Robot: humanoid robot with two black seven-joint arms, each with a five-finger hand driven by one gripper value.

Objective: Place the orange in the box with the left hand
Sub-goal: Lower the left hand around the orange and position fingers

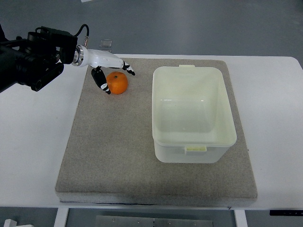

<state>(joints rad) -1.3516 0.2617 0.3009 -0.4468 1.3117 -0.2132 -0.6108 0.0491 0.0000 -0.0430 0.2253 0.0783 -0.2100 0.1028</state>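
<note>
No legible text, label or number on anything in view.

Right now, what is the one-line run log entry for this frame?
phase: reaching | left hand: open around orange, not lifted | orange: on mat | box: empty | right: not in view

Left arm (28, 59): bulky matte-black forearm housing, blocky and angular, with boxy modules stacked on top. Thin black cable (84, 31) loops up off the housing and plugs in at the wrist. Wrist is a short silver metal ring (78, 55). Left hand (111, 71): glossy white smooth plastic palm shell, slim fingers in black with white segments, dark tips. No visible markings or screws at this resolution.
</note>
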